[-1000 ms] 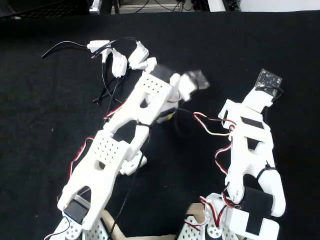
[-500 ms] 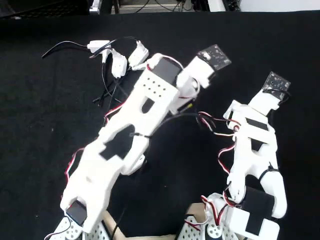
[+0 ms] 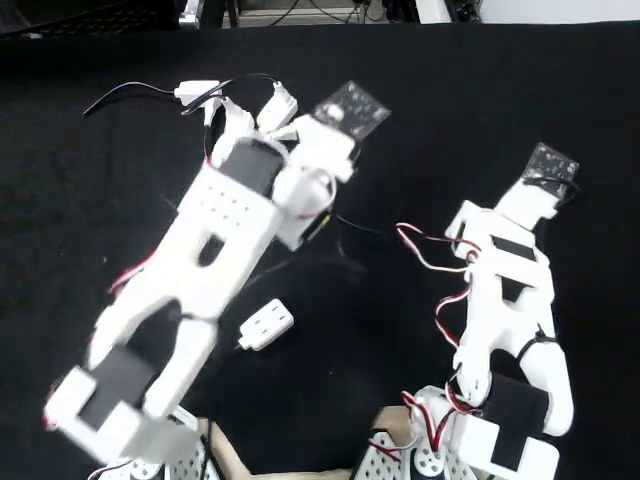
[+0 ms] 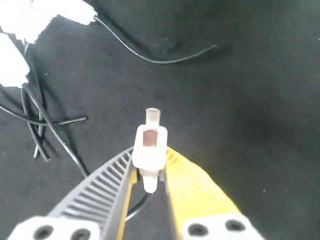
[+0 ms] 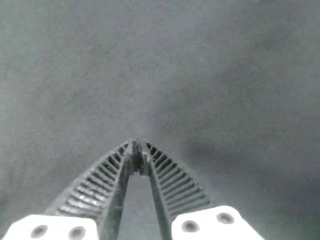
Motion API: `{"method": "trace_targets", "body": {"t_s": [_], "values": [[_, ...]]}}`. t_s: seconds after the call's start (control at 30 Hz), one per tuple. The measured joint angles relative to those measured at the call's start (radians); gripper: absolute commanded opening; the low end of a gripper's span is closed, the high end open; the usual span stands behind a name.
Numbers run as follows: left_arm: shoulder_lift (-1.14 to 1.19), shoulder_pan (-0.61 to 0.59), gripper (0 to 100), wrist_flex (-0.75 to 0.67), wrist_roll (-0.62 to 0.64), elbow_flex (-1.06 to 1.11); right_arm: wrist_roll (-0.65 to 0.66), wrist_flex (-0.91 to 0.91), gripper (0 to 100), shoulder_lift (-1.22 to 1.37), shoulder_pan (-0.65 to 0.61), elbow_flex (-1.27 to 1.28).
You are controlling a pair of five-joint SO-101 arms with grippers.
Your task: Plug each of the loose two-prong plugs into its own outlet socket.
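The left claw (image 4: 150, 159) is pinching a small white plastic two-prong plug (image 4: 150, 142). The plug sits right at the tips, between the grey ribbed finger (image 4: 107, 185) and the yellow ribbed finger (image 4: 192, 187). A little metal prong (image 4: 153, 116) sticks out past the tips, pointing away from the claw. You can see this grip up close in the left wrist view. There, a bunch of loose white plugs (image 4: 27, 17) with thin black cords (image 4: 42, 122) lies ahead of the claw, off to the grey finger's side. One more thin black cord (image 4: 155, 60) curves across the black cloth table (image 4: 260, 100) ahead of the tips.

The high view lets you see other things. The long white left arm (image 3: 215, 230) points its claw end at the same bunch of white plugs (image 3: 238, 122), just beside them. A white flat socket block (image 3: 268, 323) lies far back from that claw, near the middle of the arm. The white right arm (image 3: 500, 290) stands well apart from all of this.

In the right wrist view, the right claw (image 5: 136, 156) is pressed tight together with nothing in it. Its two tips touch, and dark cloth lies under them.
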Motion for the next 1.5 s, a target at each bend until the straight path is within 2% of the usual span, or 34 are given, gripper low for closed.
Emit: {"method": "trace_targets", "body": {"t_s": [0.23,0.37,0.57,0.77,0.97,1.33,1.5], "values": [[-0.505,0.000,3,-0.566,0.054,0.703,0.011,0.170,1.4,0.000,-0.104,-0.132],[-0.741,0.002,3,-0.744,0.074,0.968,0.040,0.261,1.4,0.000,-0.175,-0.189],[-0.914,0.064,3,-0.779,0.074,1.114,0.061,0.365,1.2,0.000,-0.333,-0.267],[-0.941,0.078,3,-0.779,0.074,1.148,0.084,0.497,1.2,-0.003,-0.505,-0.370],[-0.941,0.080,3,-0.779,0.074,1.149,0.097,0.551,1.2,-0.140,-0.601,-0.377],[-0.944,0.110,3,-0.789,0.014,1.183,0.097,0.542,1.2,-0.494,-0.623,-0.256],[-0.944,0.114,3,-0.789,0.005,1.191,0.132,0.542,1.2,-0.582,-0.687,-0.180]]}}
